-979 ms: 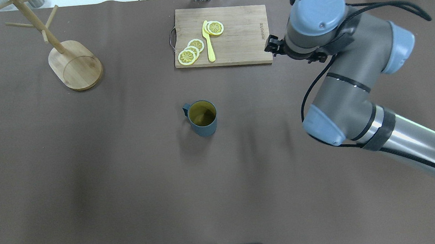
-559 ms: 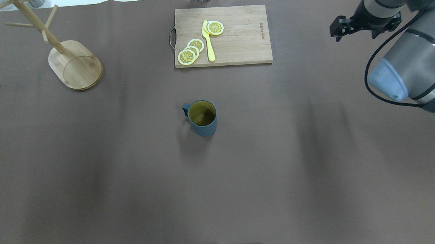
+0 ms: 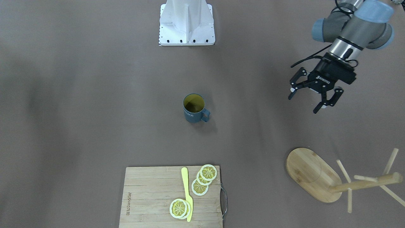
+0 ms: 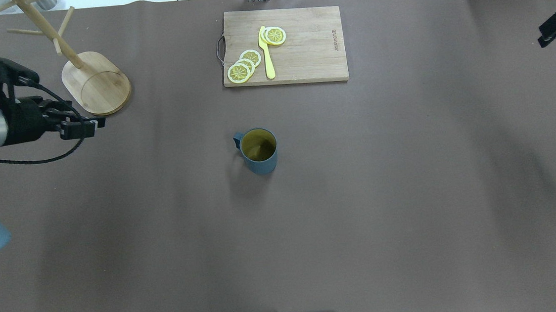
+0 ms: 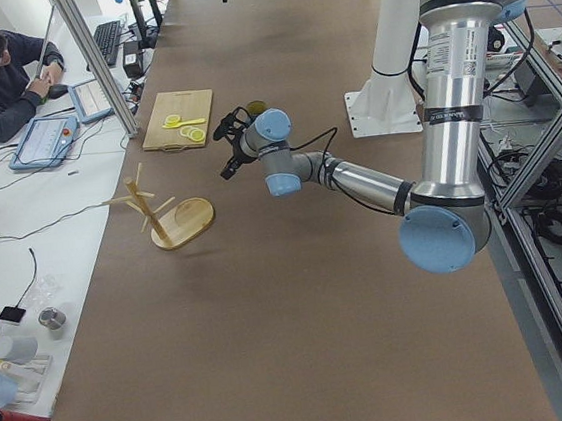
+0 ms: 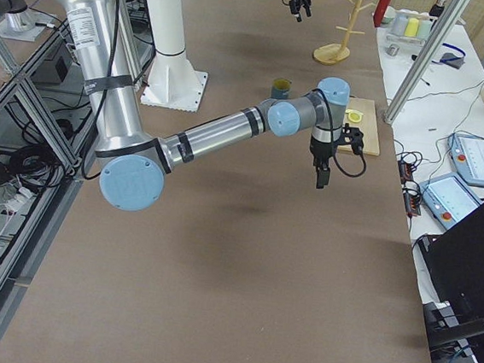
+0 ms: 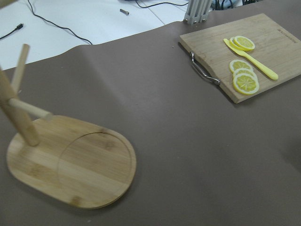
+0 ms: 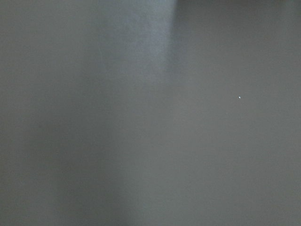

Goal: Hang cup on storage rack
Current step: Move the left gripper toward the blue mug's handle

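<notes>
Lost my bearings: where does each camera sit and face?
Front-facing: operators' side, steeply down; left gripper.
Overhead: behind shoulders, forward-down; left gripper, right gripper.
Exterior left: brown-covered table's left end; near left arm.
Exterior right: right end; near right arm.
Left wrist: toward light bamboo mug tree.
Right wrist: featureless grey surface.
First two share the dark teal mug.

The cup is dark teal-blue outside and yellow inside, with small pale lettering on its side, probably white. The rack is light bamboo. The cutting board is pale wood in lengthwise strips, with a dark metal handle. The lemon slices are yellow with white rims. The knife is plain pale yellow. The table is flat brown. The left gripper is black.
</notes>
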You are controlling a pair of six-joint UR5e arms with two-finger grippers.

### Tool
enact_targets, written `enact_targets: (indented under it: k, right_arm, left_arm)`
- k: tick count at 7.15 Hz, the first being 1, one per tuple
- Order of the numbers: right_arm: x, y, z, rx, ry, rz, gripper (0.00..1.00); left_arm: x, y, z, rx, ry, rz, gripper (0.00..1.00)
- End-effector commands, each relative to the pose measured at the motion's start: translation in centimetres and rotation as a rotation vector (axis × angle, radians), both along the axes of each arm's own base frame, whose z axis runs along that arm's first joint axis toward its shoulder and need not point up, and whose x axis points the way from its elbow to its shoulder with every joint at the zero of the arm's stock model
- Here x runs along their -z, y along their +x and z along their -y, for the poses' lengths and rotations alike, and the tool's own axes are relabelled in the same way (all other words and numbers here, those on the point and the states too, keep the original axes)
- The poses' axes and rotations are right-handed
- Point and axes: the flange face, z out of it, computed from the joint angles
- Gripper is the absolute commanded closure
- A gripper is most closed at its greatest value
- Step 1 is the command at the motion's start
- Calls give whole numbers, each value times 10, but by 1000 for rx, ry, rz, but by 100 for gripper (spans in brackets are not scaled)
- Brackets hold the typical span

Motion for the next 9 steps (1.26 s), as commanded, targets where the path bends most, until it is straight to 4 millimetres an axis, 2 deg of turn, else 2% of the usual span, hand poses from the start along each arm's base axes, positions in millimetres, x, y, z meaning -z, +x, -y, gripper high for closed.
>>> enact_targets:
  k: [1, 2, 3, 4, 5, 7, 8, 9]
  right_arm:
    - [-71, 87, -38, 74, 31, -13, 0]
    - [-96, 109, -51, 92, 25, 8, 0]
    - [-112, 121, -66, 99, 21, 41, 0]
    - [-119, 123, -73, 95, 7, 47, 0]
    - [-121, 124, -74, 93, 3, 45, 0]
    - [-122, 124, -74, 90, -1, 44, 0]
    - [-121, 124, -74, 86, -1, 45, 0]
    - [-120, 124, -73, 85, -2, 45, 0]
  left_arm:
    - [26, 78, -26, 5, 29, -24, 2]
    - [39, 123, -32, 46, 59, -21, 2]
    - [47, 167, -37, 49, 69, -14, 3]
    - [59, 198, -30, 42, 72, -16, 8]
    - [66, 220, -21, 34, 74, -11, 12]
    - [69, 232, -21, 12, 81, -7, 18]
    - [79, 246, -32, -55, 122, -3, 19]
    - [79, 247, -34, -88, 168, 21, 19]
